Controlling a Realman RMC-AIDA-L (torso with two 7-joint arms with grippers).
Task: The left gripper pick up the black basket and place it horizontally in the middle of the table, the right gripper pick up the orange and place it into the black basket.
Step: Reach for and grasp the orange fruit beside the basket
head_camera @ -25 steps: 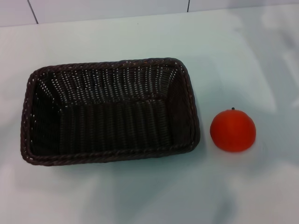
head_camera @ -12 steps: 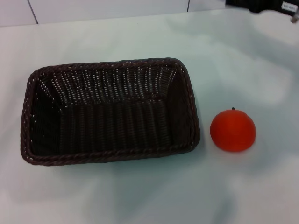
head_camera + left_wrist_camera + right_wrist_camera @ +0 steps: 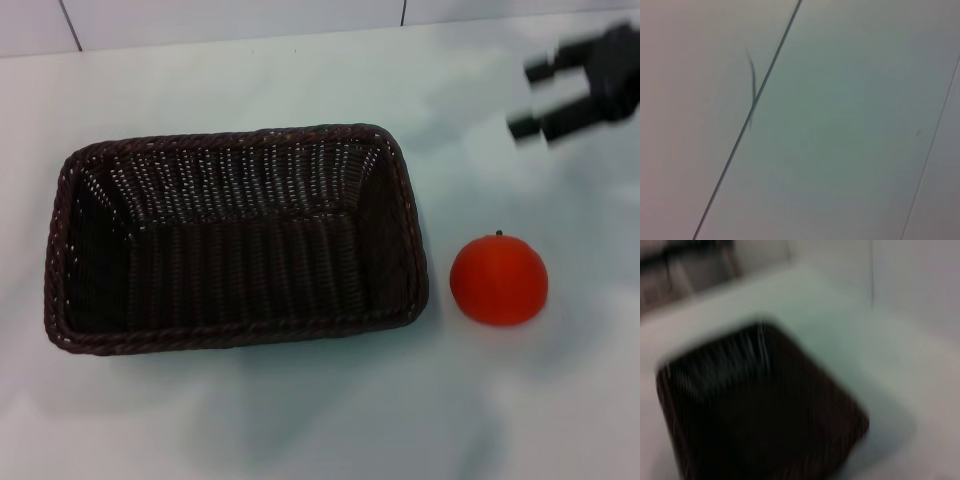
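hovering spread beyond the orange (image 3: 498, 279), the right gripper (image 3: 530, 98); black basket (image 3: 235, 236) empty.

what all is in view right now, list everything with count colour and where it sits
basket: one, dark brown-black, empty, lying lengthwise left of centre on the table
orange: one, red-orange, on the table just right of the basket, not touching it
table: one, pale white-green, under everything
wall: white panels with dark seams, behind the table
right gripper: one, black, jaws open, in the air at far right, beyond the orange
left gripper: not in view
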